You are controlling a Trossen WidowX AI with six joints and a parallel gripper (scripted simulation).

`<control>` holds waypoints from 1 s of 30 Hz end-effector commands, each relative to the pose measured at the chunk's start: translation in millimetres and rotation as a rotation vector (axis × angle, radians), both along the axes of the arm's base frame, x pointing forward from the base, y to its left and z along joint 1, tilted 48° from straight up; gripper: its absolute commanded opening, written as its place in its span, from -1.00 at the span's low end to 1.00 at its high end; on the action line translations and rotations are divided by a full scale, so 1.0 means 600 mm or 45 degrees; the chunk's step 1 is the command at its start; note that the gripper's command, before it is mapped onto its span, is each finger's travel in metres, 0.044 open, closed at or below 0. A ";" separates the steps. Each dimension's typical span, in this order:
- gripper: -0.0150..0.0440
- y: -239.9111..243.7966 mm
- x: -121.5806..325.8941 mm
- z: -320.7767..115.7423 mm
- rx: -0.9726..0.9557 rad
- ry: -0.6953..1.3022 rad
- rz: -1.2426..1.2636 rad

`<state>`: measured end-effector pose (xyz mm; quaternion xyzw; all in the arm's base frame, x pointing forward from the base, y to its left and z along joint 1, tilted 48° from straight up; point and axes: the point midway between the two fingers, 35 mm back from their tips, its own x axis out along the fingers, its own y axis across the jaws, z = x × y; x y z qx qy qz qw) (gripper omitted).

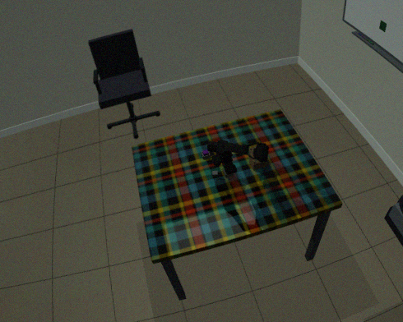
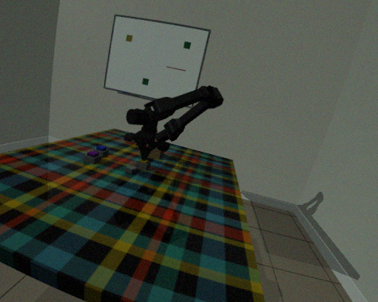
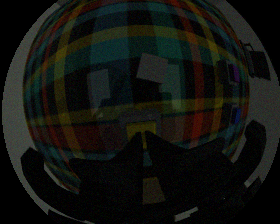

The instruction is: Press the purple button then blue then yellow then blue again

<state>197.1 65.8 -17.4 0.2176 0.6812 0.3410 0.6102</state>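
- Top: the table, in plaid, fills the middle and lower centre of the frame. The black arm is bent over its upper middle, and the gripper is near the centre, its tips too dark to make out.
- Top: the purple button shows left of the arm; the grey block lies below it, just left of the gripper. The blue and yellow buttons are hidden here. A chair stands at upper left; part of a whiteboard is at upper right.
- Exterior: the gripper points down left of centre, its tips right at the yellow button. Whether they touch or press it, I cannot tell. The grey block is just left of that button. The purple and blue buttons sit close together farther left, well apart from the gripper. The whiteboard hangs at upper centre.
- Wrist: the fingers come up from the bottom of the frame, almost together, with nothing held. Their tips overlap the yellow button's lower part, below centre. The grey block is above it; the purple and blue buttons are at the right, purple higher. The chair is at upper right.
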 end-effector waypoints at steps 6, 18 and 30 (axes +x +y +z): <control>-0.42 0.003 -0.006 -0.001 0.006 0.017 -0.003; -0.42 -0.038 0.003 0.036 0.004 0.017 -0.003; -0.42 -0.122 0.027 0.098 -0.001 0.017 -0.004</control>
